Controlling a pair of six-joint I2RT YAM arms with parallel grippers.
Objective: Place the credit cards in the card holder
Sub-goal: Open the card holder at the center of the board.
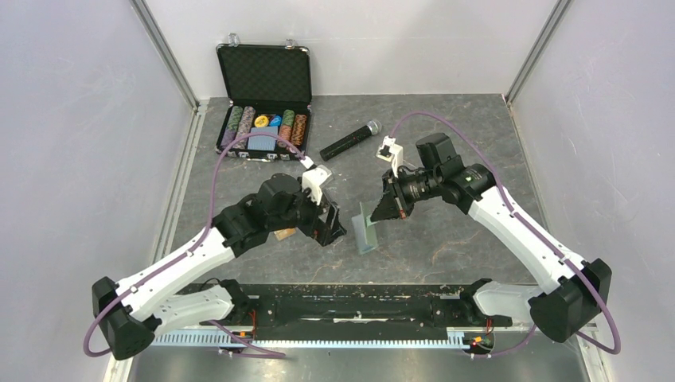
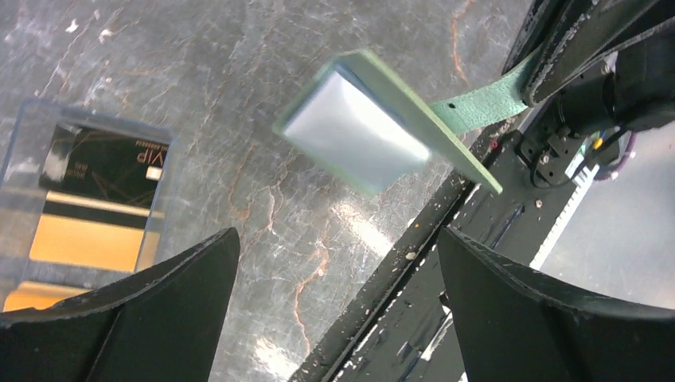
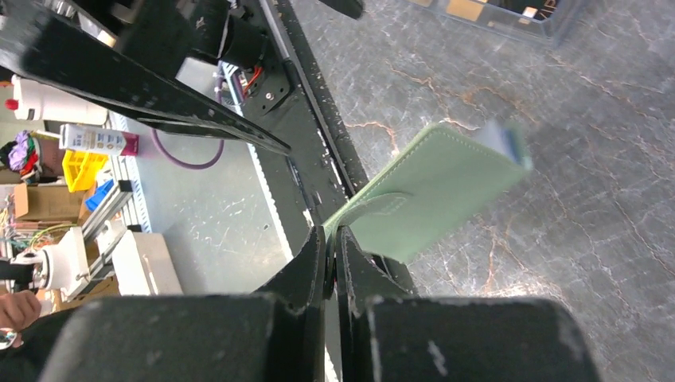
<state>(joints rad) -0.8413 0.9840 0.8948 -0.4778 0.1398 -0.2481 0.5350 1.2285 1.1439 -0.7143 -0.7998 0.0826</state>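
The sage-green card holder [image 1: 367, 228] hangs tilted above the table, its light blue inside [image 2: 354, 134] facing my left wrist camera. My right gripper [image 3: 330, 237] is shut on its green strap [image 2: 477, 104], and the holder's body [image 3: 436, 189] dangles beyond the fingertips. My left gripper [image 2: 338, 235] is open and holds nothing; it sits just left of the holder over the middle of the table. A black credit card [image 2: 111, 163] and an orange one [image 2: 86, 243] lie in a clear tray [image 2: 24, 131] at the left of the left wrist view.
An open poker chip case [image 1: 263, 103] stands at the back left, and a black microphone [image 1: 350, 141] lies beside it. The black base rail [image 1: 358, 302] runs along the near table edge. My left arm covers most of the tray in the top view.
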